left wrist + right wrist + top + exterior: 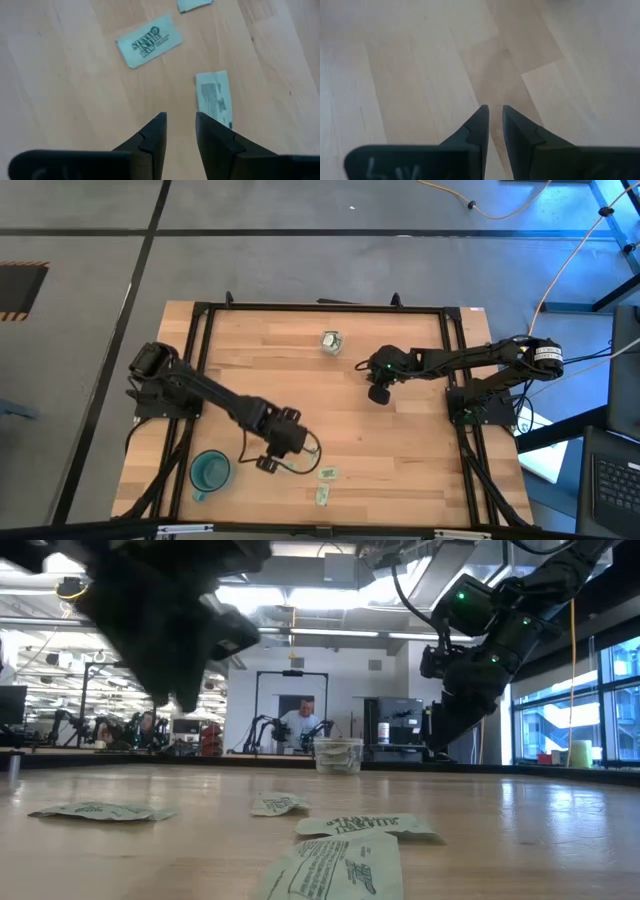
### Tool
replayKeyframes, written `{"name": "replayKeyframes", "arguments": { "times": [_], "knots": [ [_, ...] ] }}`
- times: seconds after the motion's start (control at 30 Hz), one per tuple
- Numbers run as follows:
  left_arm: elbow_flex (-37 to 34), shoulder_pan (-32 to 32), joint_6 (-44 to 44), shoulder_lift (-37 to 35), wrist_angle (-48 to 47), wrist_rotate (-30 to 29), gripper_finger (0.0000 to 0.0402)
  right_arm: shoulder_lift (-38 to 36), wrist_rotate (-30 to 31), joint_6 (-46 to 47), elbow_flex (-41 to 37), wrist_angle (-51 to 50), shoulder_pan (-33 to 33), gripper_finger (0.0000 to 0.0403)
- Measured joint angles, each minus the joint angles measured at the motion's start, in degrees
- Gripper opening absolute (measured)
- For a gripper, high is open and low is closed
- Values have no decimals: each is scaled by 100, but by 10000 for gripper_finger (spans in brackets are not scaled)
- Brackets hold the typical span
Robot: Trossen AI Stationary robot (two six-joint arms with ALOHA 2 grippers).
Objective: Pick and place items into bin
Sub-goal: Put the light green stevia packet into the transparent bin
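Several pale green packets lie flat near the table's near edge: four (327,473) (322,496) in the high view, two of them partly hidden by my left gripper, several (100,810) (278,804) (365,826) (335,865) in the low view. The left wrist view shows one printed packet (149,41) ahead and another (215,95) beside one finger. My left gripper (268,463) (180,120) hovers above the wood, open, holding nothing. The clear bin (331,341) (338,754) stands toward the far edge. My right gripper (378,393) (495,109) hangs over bare wood to the bin's near right, open by a narrow gap, holding nothing.
A teal cup (210,472) stands by the near left corner, just left of my left gripper. A black frame (320,307) runs along the table's edges. Bare wood lies between the bin and the packets. A person (298,720) shows in the room behind.
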Motion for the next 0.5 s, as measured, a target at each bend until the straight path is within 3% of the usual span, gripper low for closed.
{"name": "replayKeyframes", "arguments": {
  "times": [0.17, 0.5],
  "knots": [
    [-328, -316, -533, 20, 249, -203, 91, 0, -1, 229, -2, 34, 0, 59],
    [-393, -609, -937, 633, 611, 44, 104, 0, 2, 423, -4, 151, 259, 59]
  ]
}}
